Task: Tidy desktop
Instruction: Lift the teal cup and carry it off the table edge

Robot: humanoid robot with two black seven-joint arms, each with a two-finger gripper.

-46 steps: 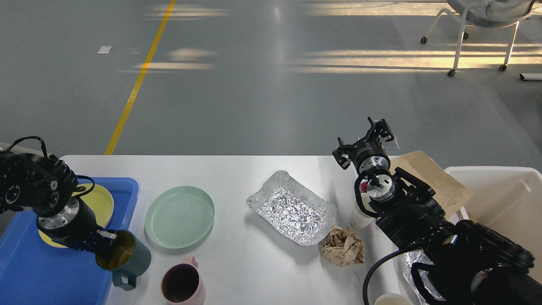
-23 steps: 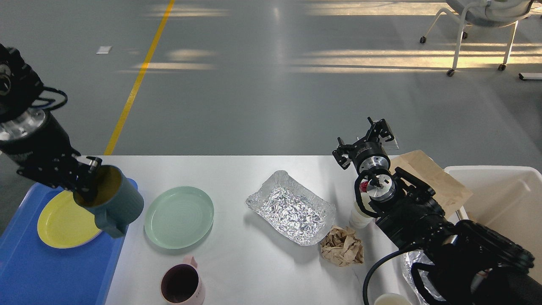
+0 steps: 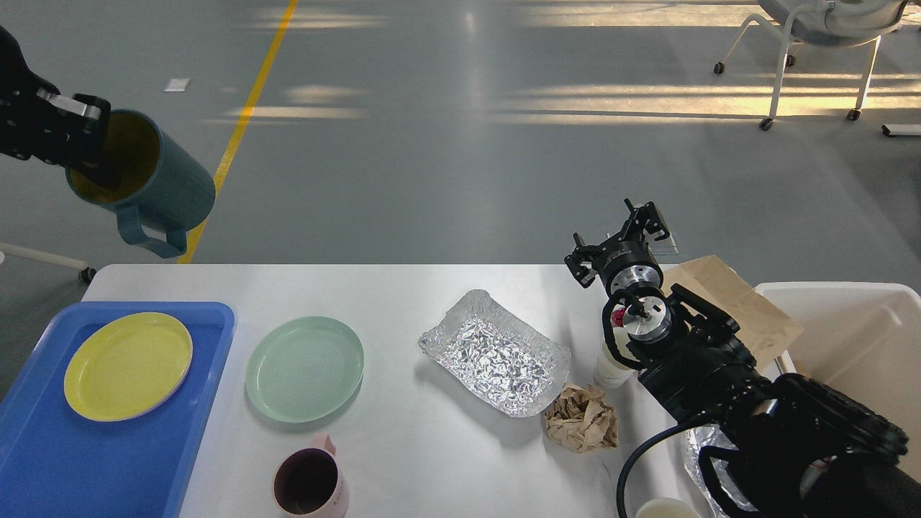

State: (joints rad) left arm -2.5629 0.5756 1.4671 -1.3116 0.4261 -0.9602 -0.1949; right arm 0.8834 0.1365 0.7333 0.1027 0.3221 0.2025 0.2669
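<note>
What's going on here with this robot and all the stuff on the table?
The robot is tidying the desktop. Its left gripper holds a teal mug by the rim, high above the table's left end. A yellow plate sits on the blue tray. A green plate, pink mug, foil tray and crumpled paper wait on the table. The right gripper hovers empty.

White rounded desktop (image 3: 403,302), level, dish-strewn

Grey glossy floor (image 3: 460,144) carries a yellow line (image 3: 237,137) and sunlit streaks; a white wheeled chair (image 3: 813,43) stands far right.
</note>
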